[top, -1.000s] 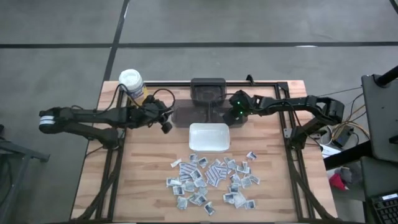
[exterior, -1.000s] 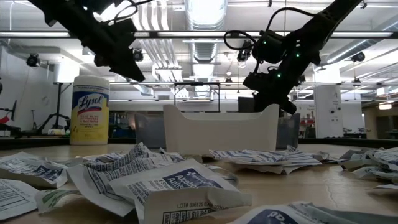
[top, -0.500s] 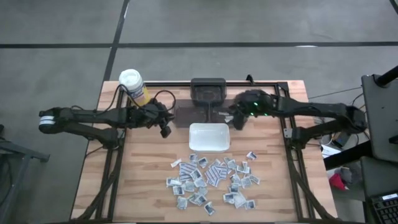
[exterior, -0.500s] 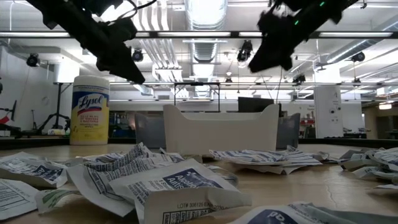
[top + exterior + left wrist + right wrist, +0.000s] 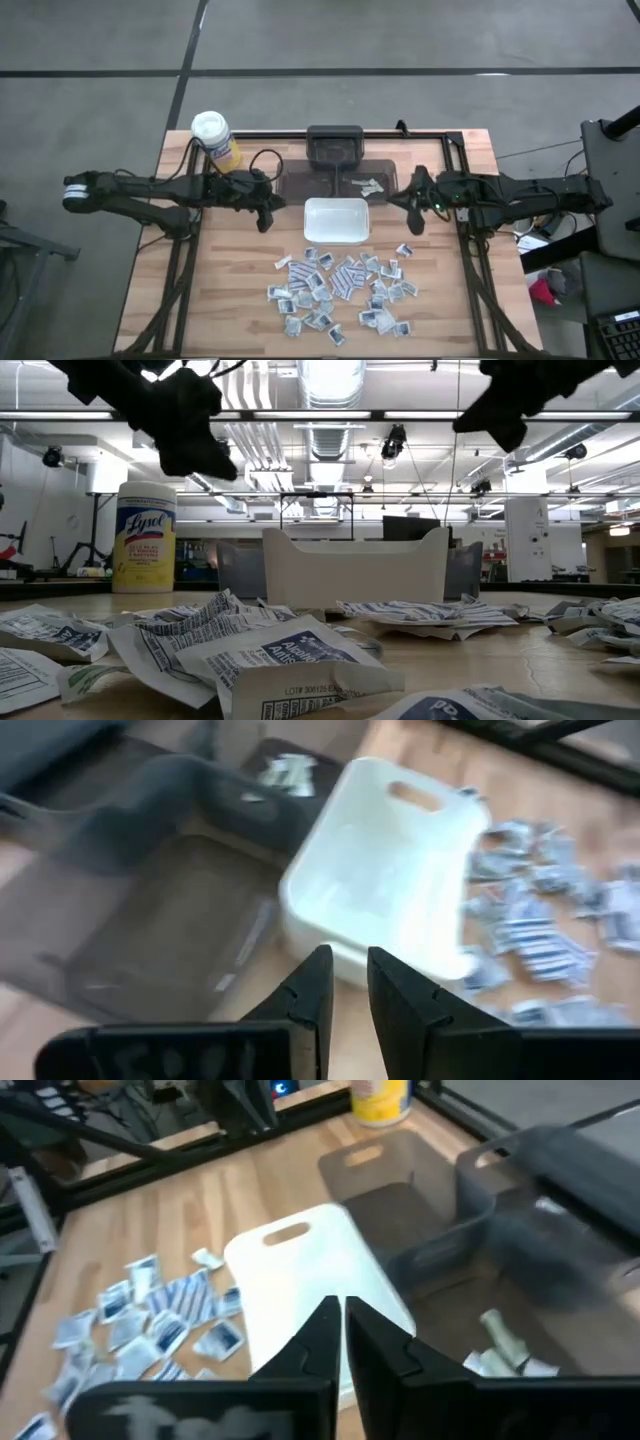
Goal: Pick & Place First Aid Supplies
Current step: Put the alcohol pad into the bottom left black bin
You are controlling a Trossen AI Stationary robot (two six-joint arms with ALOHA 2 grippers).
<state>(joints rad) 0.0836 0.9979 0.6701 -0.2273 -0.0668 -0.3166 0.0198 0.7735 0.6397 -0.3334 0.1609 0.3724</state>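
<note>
While both arms hang above the worktop (image 5: 230, 290), the packets (image 5: 340, 290) lie spread in a loose heap across the lower centre of the high view, below the white tray (image 5: 336, 220). In the low view the same packets (image 5: 250, 650) fill the foreground, crumpled and overlapping, with the tray (image 5: 355, 568) standing behind them.

The white tray sits at the centre of the worktop and appears empty in both wrist views. Directly above it in the high view lies a grey translucent tray (image 5: 300, 185), touching or just beside the white one. A few packets (image 5: 365, 185) rest inside its right part; the right wrist view shows them (image 5: 505, 1350) at the lower right of the frame.

The left gripper (image 5: 264, 207) is just left of the white tray. Its fingers (image 5: 310, 995) stand slightly apart with a narrow gap between them, and nothing is visible between them.

The right gripper (image 5: 412, 200) is just right of the white tray. Its fingers (image 5: 320, 1340) are pressed almost together, holding nothing.

A yellow canister with a white lid (image 5: 214, 137) stands at the upper left corner of the worktop, and appears at the left of the low view (image 5: 145, 538).
</note>
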